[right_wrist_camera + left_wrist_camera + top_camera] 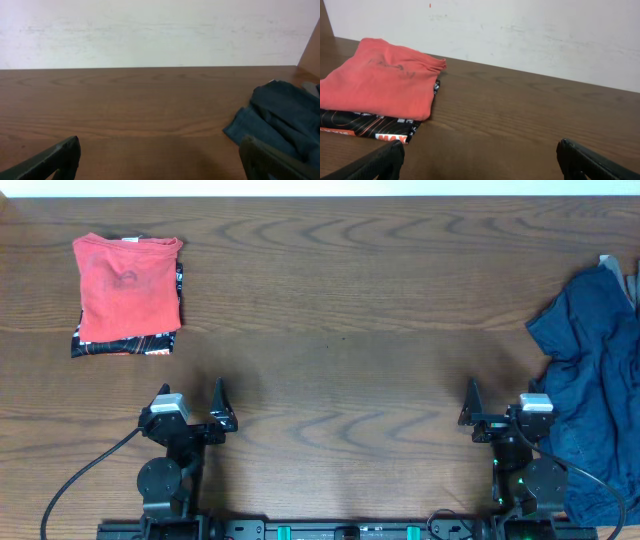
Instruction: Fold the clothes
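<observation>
A crumpled pile of dark navy-blue clothes (592, 385) lies at the right edge of the table; it also shows at the right of the right wrist view (280, 117). My right gripper (497, 402) is open and empty, just left of the pile, near the front edge; its fingers frame bare wood in the right wrist view (162, 157). My left gripper (190, 397) is open and empty at the front left, over bare wood in the left wrist view (480, 160). No button shows.
A folded stack sits at the back left: a red shirt (128, 275) on a black printed garment (120, 345), also in the left wrist view (380, 77). A white wall (150, 30) runs behind the table's far edge.
</observation>
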